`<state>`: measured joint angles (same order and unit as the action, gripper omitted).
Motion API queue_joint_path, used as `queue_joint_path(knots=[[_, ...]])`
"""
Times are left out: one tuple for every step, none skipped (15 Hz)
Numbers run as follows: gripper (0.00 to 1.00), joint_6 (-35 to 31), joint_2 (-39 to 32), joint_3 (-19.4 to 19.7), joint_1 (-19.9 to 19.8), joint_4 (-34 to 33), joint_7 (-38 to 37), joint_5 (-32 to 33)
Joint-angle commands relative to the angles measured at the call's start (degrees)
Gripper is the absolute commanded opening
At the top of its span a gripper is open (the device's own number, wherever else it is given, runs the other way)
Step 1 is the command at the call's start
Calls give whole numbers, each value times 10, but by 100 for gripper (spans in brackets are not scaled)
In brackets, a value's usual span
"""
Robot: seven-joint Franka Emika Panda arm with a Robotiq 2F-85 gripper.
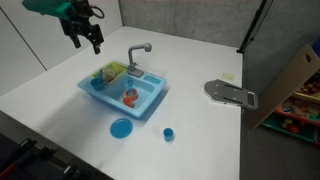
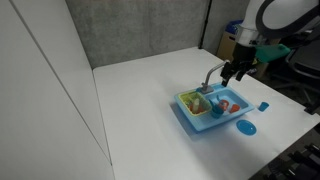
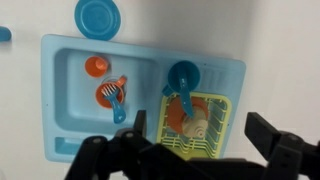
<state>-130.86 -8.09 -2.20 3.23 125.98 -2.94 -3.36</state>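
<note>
End effector (image 1: 86, 45) above dish-filled sink (image 1: 142, 112).

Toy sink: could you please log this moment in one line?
tool: open, empty, raised | toy sink: yellow rack inside | blue plate: beside sink

Sink (image 1: 150, 101) light blue – faucet (image 1: 138, 50) grey. Rack (image 1: 110, 72) yellow-green, orange plate (image 3: 184, 114) in it. Blue cup by the rack; orange cup, orange mug and a blue fork in the basin. Blue disc (image 1: 121, 128) and small blue cup (image 1: 168, 133) outside. Bench (image 1: 60, 90) plain white — tool (image 1: 87, 45) black.
</note>
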Motion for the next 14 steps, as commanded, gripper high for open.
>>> queue_joint_path(knots=[[100, -11, -51, -1, 4, -31, -13, 17], [100, -13, -63, -1, 5, -34, -9, 19], [100, -15, -73, -1, 6, -37, -8, 21], [100, -18, -83, -1, 6, -40, -6, 22], [100, -20, -90, 0, 8, -42, -9, 27], [100, -12, -91, -1, 7, -43, -2, 26], [100, -19, -79, -2, 4, -26, 0, 16], [100, -19, -85, -2, 4, -27, 0, 17], [100, -19, -86, -2, 4, -27, 0, 17], [100, -19, -86, -2, 4, -27, 0, 17], [100, -19, -86, -2, 4, -27, 0, 17], [100, -23, -92, -2, 5, -31, -1, 16], [100, -29, -99, -3, 6, -34, 0, 18], [100, -32, -105, -3, 7, -36, -1, 19]])
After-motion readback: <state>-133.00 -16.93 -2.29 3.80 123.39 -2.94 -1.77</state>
